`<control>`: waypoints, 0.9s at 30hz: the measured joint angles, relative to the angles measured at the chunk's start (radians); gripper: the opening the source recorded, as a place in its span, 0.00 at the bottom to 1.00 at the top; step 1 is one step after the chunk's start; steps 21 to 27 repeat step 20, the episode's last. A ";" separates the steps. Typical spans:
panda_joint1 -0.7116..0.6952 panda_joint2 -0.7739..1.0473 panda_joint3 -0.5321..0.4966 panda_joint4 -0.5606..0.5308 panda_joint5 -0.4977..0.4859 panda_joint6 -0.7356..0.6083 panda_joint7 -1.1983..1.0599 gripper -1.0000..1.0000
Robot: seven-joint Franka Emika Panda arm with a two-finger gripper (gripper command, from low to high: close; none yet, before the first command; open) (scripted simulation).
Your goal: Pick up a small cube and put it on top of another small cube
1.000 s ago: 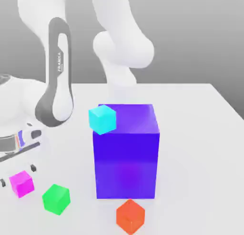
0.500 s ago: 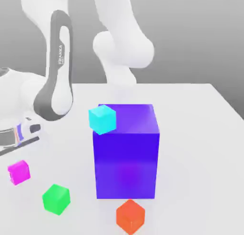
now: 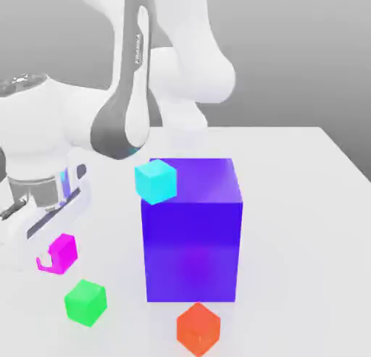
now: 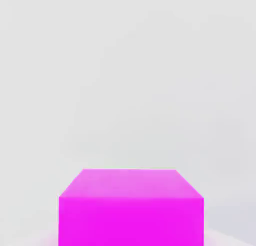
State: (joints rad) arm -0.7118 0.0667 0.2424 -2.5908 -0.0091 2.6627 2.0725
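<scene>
The small cube (image 3: 64,248), bright magenta, is at the exterior view's left with my gripper (image 3: 52,257) shut on it. It looks slightly raised off the white table (image 3: 304,203), and a white finger covers part of its lower left face. In the hand view the same small cube (image 4: 131,207) sits close up against the pale table. A small green cube (image 3: 85,302) lies just in front of the held cube. Further right, at the table's front, is a small orange cube (image 3: 198,328).
A big blue-purple cube (image 3: 192,232) stands mid-table, right of my hand. A small cyan cube (image 3: 156,181) shows at its upper left corner. The arm's white links rise behind it. Bare table stretches to the exterior view's right.
My gripper went from open to shut on the magenta cube. Hand and cube have since moved up and toward the exterior view's right, and the arm's upper link swung right.
</scene>
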 joint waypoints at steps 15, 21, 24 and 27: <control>0.047 0.123 -0.014 0.003 -0.101 0.120 -0.032 0.00; 0.061 0.160 -0.032 0.004 -0.131 0.148 -0.010 1.00; 0.061 0.160 -0.032 0.004 -0.131 0.148 -0.010 1.00; 0.061 0.160 -0.032 0.004 -0.131 0.148 -0.010 1.00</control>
